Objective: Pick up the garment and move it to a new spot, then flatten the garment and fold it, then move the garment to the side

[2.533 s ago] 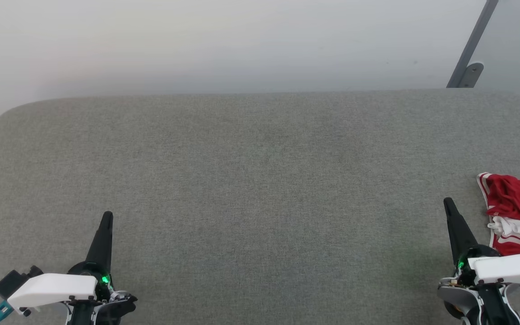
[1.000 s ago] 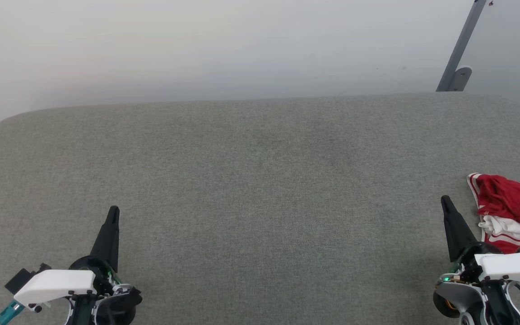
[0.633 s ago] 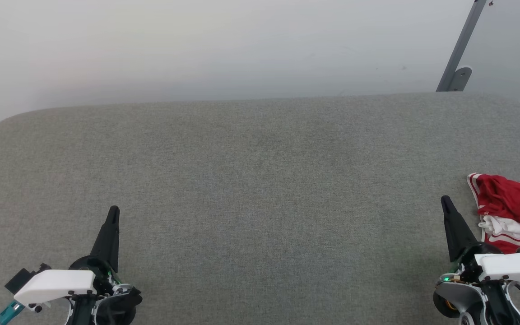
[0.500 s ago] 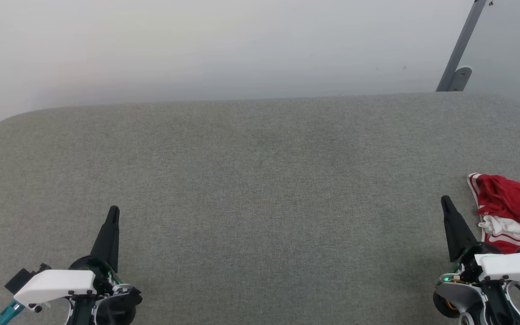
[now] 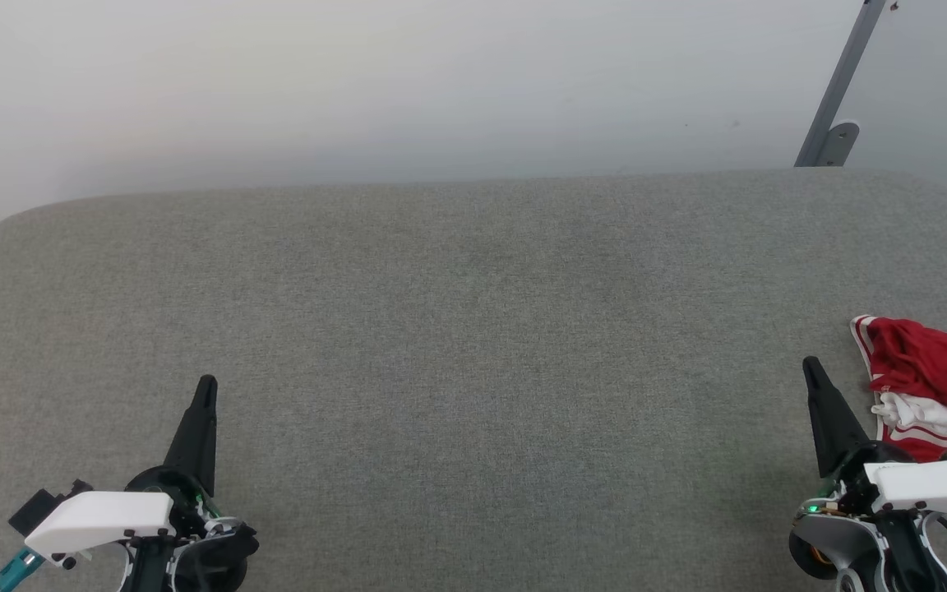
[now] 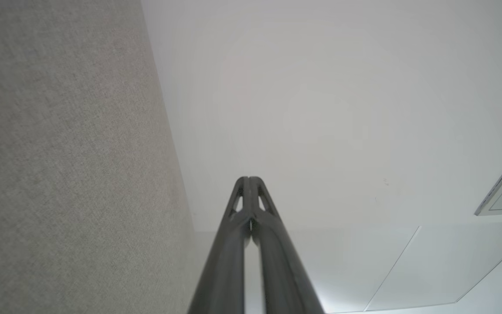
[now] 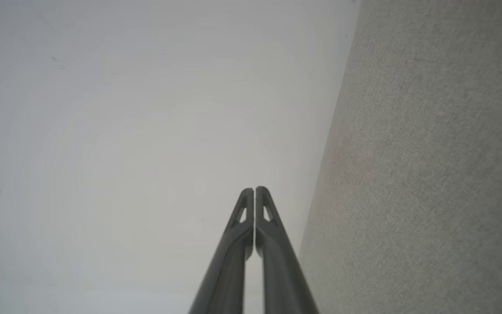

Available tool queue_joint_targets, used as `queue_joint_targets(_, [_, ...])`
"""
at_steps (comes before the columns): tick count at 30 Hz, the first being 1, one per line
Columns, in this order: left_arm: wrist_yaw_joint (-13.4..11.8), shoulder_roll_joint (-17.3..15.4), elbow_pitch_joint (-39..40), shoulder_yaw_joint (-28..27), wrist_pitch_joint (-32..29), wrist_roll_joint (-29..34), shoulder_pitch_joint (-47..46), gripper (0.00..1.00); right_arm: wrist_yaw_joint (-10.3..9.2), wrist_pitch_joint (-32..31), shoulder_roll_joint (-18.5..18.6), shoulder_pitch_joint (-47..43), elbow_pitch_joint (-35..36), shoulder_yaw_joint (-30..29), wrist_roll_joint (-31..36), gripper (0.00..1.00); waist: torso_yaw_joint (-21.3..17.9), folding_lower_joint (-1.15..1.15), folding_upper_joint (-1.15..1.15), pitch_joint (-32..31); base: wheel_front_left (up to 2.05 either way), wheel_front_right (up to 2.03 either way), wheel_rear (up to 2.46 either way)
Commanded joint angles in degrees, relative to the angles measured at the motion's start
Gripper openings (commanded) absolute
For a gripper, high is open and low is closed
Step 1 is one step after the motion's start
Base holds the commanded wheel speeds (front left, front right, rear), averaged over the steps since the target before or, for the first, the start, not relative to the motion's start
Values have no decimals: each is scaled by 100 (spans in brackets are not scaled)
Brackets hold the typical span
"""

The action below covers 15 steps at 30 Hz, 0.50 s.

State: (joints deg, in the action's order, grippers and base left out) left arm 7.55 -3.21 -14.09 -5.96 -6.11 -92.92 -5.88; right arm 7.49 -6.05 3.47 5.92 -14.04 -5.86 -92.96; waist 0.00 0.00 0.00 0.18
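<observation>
The garment (image 5: 934,380), a crumpled red jersey with white fabric and striped trim, lies bunched at the right edge of the grey padded surface (image 5: 473,329), partly cut off by the head view's border. My right gripper (image 5: 810,366) is shut and empty, its tip just left of the garment and apart from it. At the lower left, far from the garment, my left gripper (image 5: 207,384) is shut and empty too. The left wrist view has the left gripper (image 6: 249,179) with its fingers pressed together, and the right wrist view has the right gripper (image 7: 254,189) the same way.
The grey surface has rounded far corners and ends at a pale wall (image 5: 441,82). A grey metal post (image 5: 839,90) with a bracket stands beyond the far right corner. Both wrist views take in the surface's edge (image 6: 59,152) (image 7: 429,152).
Over the last second nothing has moved. Before that the head camera shifted, sliding the whole scene slightly; both grippers stayed shut.
</observation>
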Motion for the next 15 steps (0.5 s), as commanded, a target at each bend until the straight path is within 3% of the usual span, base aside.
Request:
queue_joint_targets(1, [-12,12,-3,-22,-25,22,-68,0,0,-14,-21,49,-10,-8,12,0,0,0,0,0,0,0,0])
queue_joint_targets(15, [-12,16,-3,-32,-38,28,-69,0,0,-26,-32,51,-10,-21,22,0,0,0,0,0,0,0,0])
